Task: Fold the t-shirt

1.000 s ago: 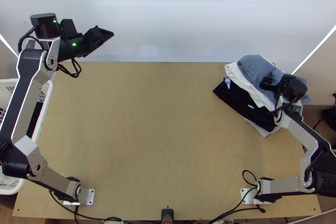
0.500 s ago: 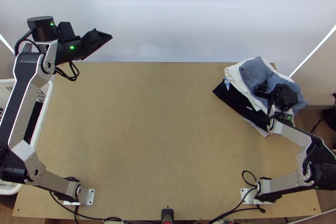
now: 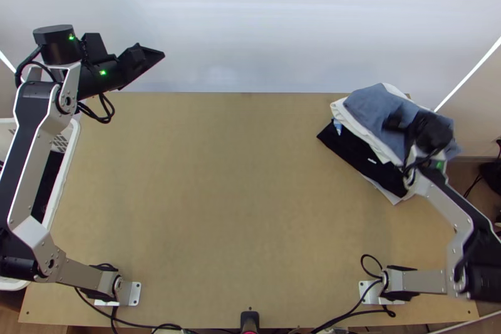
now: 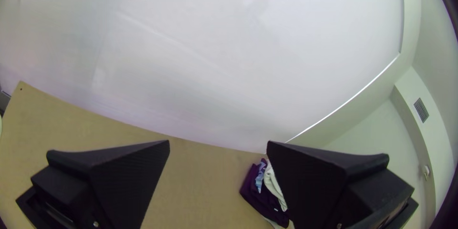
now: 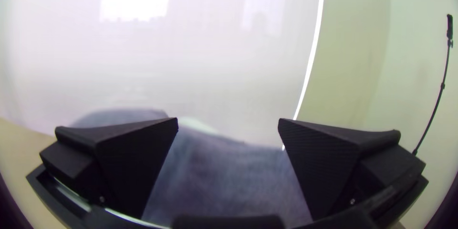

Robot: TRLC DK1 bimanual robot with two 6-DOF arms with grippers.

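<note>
The left arm's gripper, two wide flat black fingers [image 3: 158, 56], has them spread well apart with nothing between them; it hangs in the top view's upper left, by the far edge of the light wooden table [image 3: 219, 208] and well apart from the clothes. The right arm's gripper [image 3: 389, 122] also stands wide open, over the heap at the table's far right corner. Right beneath it, filling the gap between its fingers as its wrist view looks past them, lies the blue-grey fabric garment [image 3: 374, 107], loosely folded on top of the heap; it is not clamped, and whether the fingers touch it I cannot tell. Under this garment lies a white cloth [image 3: 356, 122], its edge sticking out, and below that a folded black cloth [image 3: 354, 148] with a small white mark, reaching toward the table's middle.
</note>
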